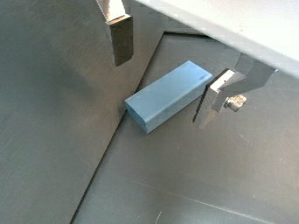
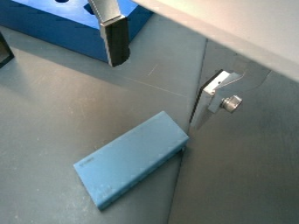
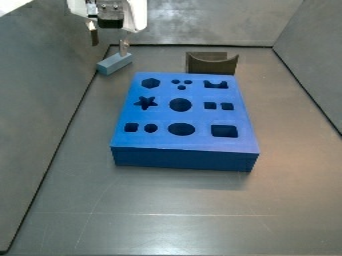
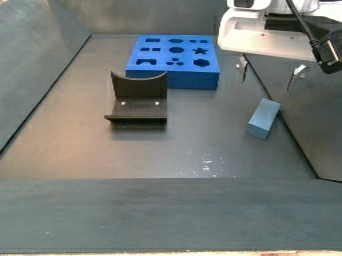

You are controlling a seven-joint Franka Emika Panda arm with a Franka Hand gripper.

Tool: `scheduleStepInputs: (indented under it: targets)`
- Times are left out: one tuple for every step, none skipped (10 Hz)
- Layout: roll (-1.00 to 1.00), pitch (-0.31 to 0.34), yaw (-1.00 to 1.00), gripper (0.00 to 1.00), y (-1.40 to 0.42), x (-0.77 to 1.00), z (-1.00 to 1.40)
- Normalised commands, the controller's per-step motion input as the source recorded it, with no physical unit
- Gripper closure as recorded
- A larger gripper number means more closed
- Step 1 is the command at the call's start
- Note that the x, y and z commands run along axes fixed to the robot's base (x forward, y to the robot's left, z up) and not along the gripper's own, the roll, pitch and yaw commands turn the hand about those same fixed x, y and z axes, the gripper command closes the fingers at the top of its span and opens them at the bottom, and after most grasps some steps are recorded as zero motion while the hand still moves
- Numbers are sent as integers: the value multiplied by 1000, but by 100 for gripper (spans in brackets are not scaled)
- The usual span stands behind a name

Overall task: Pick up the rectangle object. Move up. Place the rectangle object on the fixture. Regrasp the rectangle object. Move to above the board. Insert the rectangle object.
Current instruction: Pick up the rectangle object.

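1. One small block (image 1: 170,94) is our task piece; it lies flat on the grey floor (image 4: 160,150) near a side wall, well apart from the board (image 3: 182,120) and the fixture (image 4: 138,100).
2. We judge it light, stiff and smooth, so likely a bit slippery; we would pinch it across the two long faces, near the middle.
3. Our end effector (image 1: 170,70) hangs just above the block with fingers (image 1: 121,39) spread wide and nothing between them, straddling it in only the first wrist view.
4. We see a flat, bare, matte floor under it, with a seam running beside the block.
5. We reckon room is tight on the wall side, open toward the board.
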Motion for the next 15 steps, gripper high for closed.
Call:
scheduleStepInputs:
  targets:
    - [-71,0,-83,0,300,-103,-17]
    - [-129,0,-123,0,334,-89,-11]
    - [-140,51,-140,0,231,0,-57]
    - [-17,-34,0,0,0,0,-60]
    - [0,0,-9,0,0,0,-274]
    - [0,0,-34,0,0,0,-389]
    - [37,0,-49,0,0,0,-431]
    - [97,0,-69,0,0,0,-457]
    - [74,0,-69,0,0,0,-443]
    - [0,0,-51,0,40,0,-326]
    - [0,0,-51,0,63,-6,-306]
    - [0,-9,-51,0,83,-29,-309]
    - [0,-14,-51,0,46,-34,-317]
    - [0,-74,-63,0,34,-109,-351]
    - [0,-89,-66,0,57,-137,-314]
